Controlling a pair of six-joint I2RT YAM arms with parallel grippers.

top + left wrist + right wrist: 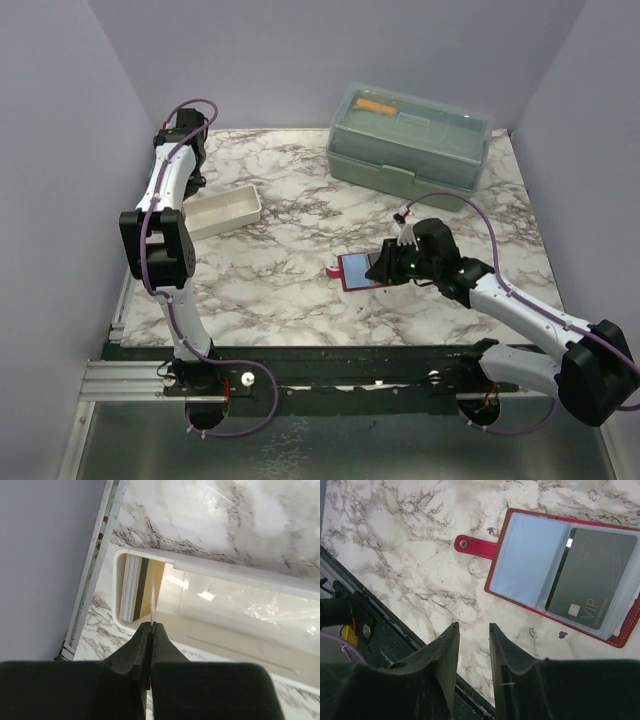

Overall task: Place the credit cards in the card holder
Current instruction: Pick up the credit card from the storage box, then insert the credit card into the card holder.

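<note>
While open, card holder (525,560) lies near right claw (472,628).

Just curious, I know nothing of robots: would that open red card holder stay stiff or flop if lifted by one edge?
Probably floppy: the card holder lies open flat with thin clear sleeves. Likely light, being so thin. The dark card in one sleeve may stiffen that half.

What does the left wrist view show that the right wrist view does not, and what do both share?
Only the left wrist: the left gripper shut on a thin card edge-on, over a white tray with more cards stacked at its end. Only the right wrist: the open right gripper, and the card holder lying open with a dark card in one sleeve. Both: the marble table.
</note>
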